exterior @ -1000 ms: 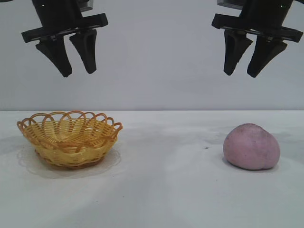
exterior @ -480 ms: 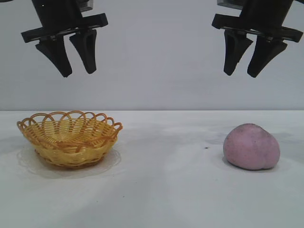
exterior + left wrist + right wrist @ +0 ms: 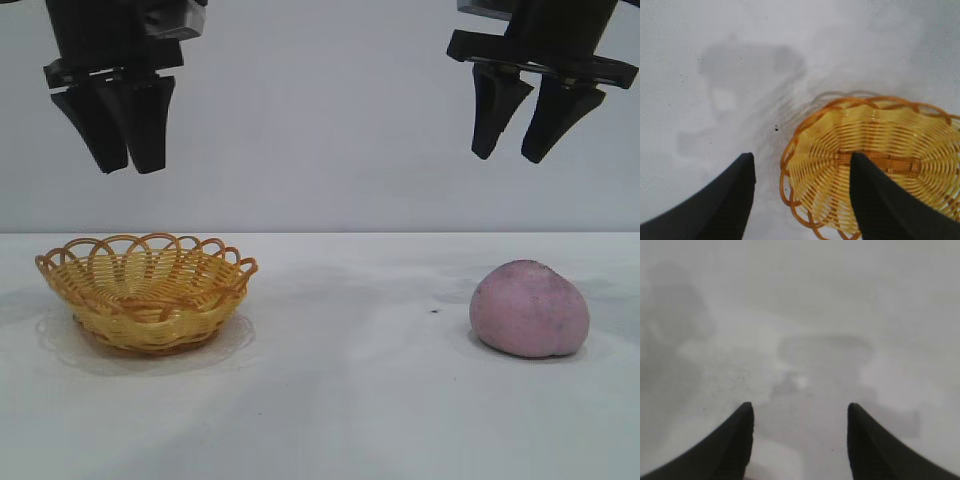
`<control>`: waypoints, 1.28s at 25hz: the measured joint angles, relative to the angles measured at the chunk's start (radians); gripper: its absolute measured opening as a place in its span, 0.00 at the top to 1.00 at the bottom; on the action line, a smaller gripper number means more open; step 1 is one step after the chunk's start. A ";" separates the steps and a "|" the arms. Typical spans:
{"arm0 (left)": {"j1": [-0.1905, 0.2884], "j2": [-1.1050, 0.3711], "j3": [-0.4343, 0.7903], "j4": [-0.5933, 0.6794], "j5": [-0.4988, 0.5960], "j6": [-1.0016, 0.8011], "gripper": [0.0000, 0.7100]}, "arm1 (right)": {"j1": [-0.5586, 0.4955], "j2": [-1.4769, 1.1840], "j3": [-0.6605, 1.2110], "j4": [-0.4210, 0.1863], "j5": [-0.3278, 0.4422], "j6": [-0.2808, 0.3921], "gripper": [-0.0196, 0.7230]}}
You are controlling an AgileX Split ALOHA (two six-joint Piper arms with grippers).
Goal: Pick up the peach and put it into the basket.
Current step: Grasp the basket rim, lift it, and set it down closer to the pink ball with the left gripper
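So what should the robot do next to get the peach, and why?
Probably lower the right tool onto the peach. It hangs open almost straight above it, holding nothing, and the peach sits on the table far from the basket.

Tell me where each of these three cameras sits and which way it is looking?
Exterior view: low at table level, facing both arms; left end effector above the yellow wicker basket with orange looped rim, right end effector above the dusty pink rounded peach.
Left wrist view: looks down past its black fingers onto the basket.
Right wrist view: looks down past its fingers at the bare white table.
Shared: exterior and left wrist both show the basket.
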 joint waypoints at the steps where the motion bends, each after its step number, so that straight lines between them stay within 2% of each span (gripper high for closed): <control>1: 0.000 0.011 -0.002 0.005 0.004 0.011 0.48 | 0.000 0.000 0.000 0.000 0.000 0.000 0.42; 7: 0.000 0.069 -0.012 0.021 0.002 0.035 0.48 | 0.000 0.000 0.000 -0.002 0.004 0.000 0.42; 19: 0.000 0.198 -0.121 0.025 0.021 0.037 0.48 | 0.000 0.000 0.000 -0.009 0.007 0.000 0.42; 20: 0.000 0.204 -0.121 0.031 0.021 0.037 0.58 | 0.000 0.000 0.000 -0.009 0.007 0.000 0.42; 25: 0.000 0.218 -0.122 0.045 0.046 0.028 0.89 | 0.000 0.000 0.000 -0.011 0.008 0.000 0.42; 26: 0.000 0.218 -0.124 0.045 0.051 0.017 0.92 | 0.000 0.000 0.000 -0.011 0.009 0.000 0.42; 32: 0.000 0.216 -0.129 0.042 0.115 -0.167 0.91 | 0.000 0.000 0.000 -0.012 0.012 0.000 0.42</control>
